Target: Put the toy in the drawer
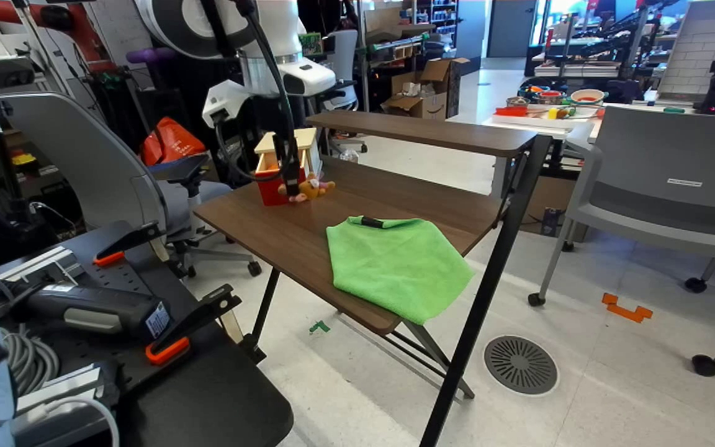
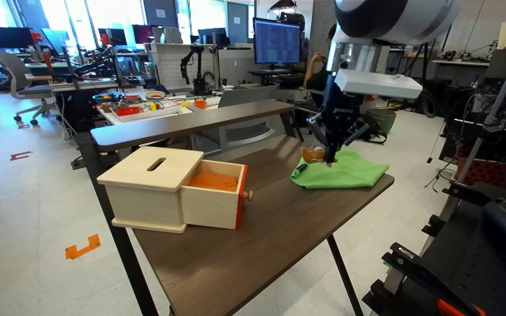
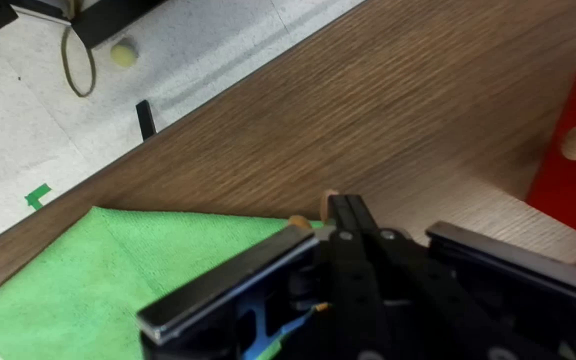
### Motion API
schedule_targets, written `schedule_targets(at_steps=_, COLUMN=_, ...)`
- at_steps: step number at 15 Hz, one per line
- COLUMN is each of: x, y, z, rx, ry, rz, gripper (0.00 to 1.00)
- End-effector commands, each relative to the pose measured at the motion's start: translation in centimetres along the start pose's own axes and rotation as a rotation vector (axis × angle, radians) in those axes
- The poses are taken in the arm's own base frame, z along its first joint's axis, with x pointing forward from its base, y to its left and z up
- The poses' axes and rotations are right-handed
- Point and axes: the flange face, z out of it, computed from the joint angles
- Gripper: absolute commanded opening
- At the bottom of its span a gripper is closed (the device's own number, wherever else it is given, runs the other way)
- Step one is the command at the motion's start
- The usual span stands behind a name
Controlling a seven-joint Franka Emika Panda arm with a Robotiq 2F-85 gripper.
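Orange material (image 2: pixel 213 181) lies in the pulled-out wooden drawer (image 2: pixel 209 209), left of centre in an exterior view; the end effector (image 2: pixel 330 159) pinches an orange-brown, pink-patched plush toy (image 1: pixel 313 189).

The gripper (image 3: pixel 346 198) hides most of the toy (image 3: pixel 298 221) in the wrist view, with the drawer (image 3: pixel 572 185) cropped at right, the green cloth (image 3: pixel 90 285) at left; in an exterior view, the robot arm (image 2: pixel 353 57) partly blocks a person (image 2: pixel 319 81) farther off.
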Motion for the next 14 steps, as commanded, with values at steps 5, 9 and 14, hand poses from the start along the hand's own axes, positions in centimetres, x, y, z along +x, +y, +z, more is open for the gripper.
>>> schedule_targets(at_steps=5, x=-2.7, y=-8.4, z=-2.6, rx=0.075, ry=0.061, rz=-0.143, gripper=0.0)
schedule_targets(at_steps=9, x=-4.4, y=-13.3, z=-2.5, rx=0.126, ry=0.097, rz=-0.209, gripper=0.0)
schedule_targets(at_steps=14, x=-5.6, y=-16.8, z=-0.7, rx=0.156, ry=0.11, rz=-0.254, gripper=0.0)
